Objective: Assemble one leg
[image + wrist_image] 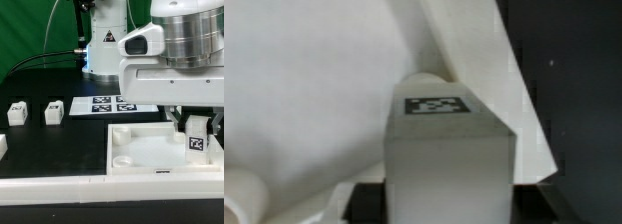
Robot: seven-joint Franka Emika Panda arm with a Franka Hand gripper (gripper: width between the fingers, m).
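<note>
My gripper [197, 122] is shut on a leg [197, 140], a small white post with a black-and-white tag on its face. It holds the leg upright over the right front corner of the large white tray-like piece [140, 150]. In the wrist view the leg [446, 150] stands between my two dark fingers [370, 200], with the tag [439, 104] near its far end and the tray's white surface [313, 90] beyond. Whether the leg's foot touches the corner socket is hidden.
Two more legs [17, 113] [53, 111] lie on the black table at the exterior view's left, and a third white part [3, 146] lies at the left edge. The marker board [110, 103] lies behind the tray. A white rail [60, 186] runs along the front.
</note>
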